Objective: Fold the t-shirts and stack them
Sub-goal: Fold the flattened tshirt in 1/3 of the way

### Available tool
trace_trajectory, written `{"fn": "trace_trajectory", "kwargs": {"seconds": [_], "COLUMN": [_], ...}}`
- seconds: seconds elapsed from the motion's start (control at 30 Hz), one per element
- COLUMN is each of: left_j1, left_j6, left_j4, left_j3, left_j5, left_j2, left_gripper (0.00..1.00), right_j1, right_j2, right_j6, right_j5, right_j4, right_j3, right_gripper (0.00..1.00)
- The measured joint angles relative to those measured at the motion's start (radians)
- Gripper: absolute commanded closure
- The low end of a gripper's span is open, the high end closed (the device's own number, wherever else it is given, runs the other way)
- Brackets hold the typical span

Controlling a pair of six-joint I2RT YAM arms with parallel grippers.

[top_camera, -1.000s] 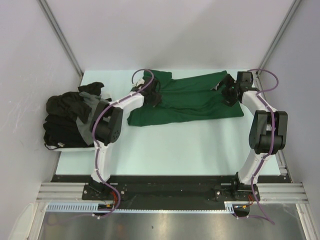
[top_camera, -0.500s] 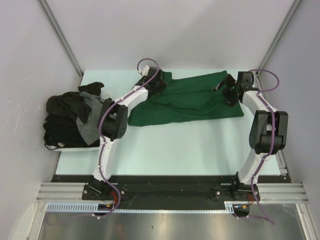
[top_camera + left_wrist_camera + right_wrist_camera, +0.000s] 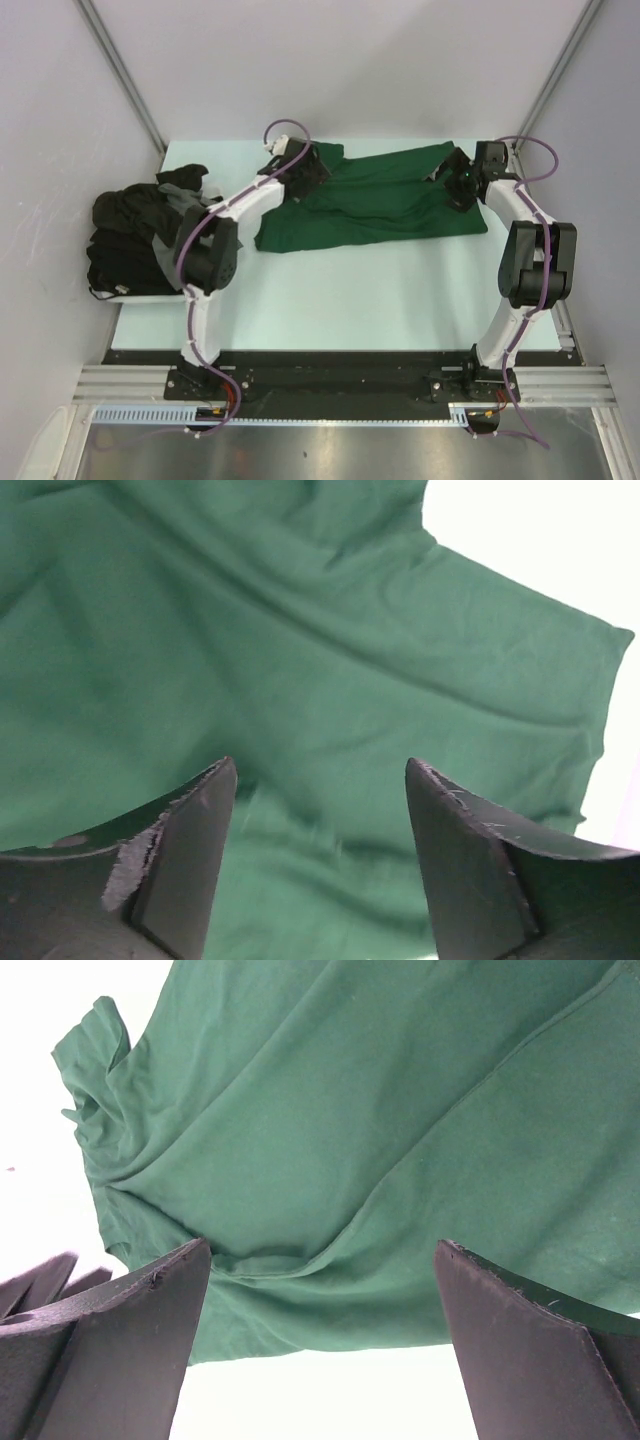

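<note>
Shirt: green t-shirt (image 3: 385, 205) lies rumpled below the jaws.
Left gripper (image 3: 320, 775): jaws parted, empty.
Right gripper (image 3: 320, 1250): wide open, empty.
Advice: pinch hem edges only (not bunched folds).

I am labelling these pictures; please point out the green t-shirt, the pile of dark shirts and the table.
green t-shirt (image 3: 380, 205), top view, middle of the cloth.
pile of dark shirts (image 3: 125, 240), top view, black cloth near its centre.
table (image 3: 380, 300), top view, bare surface nearer than the green t-shirt.
</note>
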Motion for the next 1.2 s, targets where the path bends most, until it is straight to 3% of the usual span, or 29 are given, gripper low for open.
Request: {"fn": "trace_trajectory", "kwargs": {"seconds": [0.23,0.67,0.77,0.9,0.97,1.2], "left_j1": [-0.003,-0.034,-0.036,-0.036,-0.036,-0.039], "left_j6": [-0.074,-0.249,-0.272,-0.291,-0.295,-0.259], "left_j4": [-0.025,-0.035,-0.036,-0.028,-0.027,-0.011], "left_j3": [-0.163,-0.170,-0.143,-0.111,-0.095,0.031], "left_j5": [-0.011,0.001,-0.005,-0.013,-0.019,-0.043], "left_j2": [-0.207,-0.052,-0.026,0.008,0.026,0.117], "left_gripper": [0.25,0.32,0.52,0.89,0.99,1.00], "right_j1": [0.000,-0.006,-0.015,-0.023,-0.025,-0.036], "right_j2": [0.000,0.000,0.000,0.000,0.000,0.000], "right_j6": [-0.008,-0.027,-0.027,-0.028,-0.031,-0.040], "right_j5": [-0.010,-0.020,-0.020,-0.020,-0.020,-0.021], "right_j4": [-0.009,-0.024,-0.029,-0.039,-0.043,-0.052], "right_j3": [0.000,0.000,0.000,0.000,0.000,0.000], "right_gripper": [0.00,0.00,0.00,0.00,0.00,0.00]}}
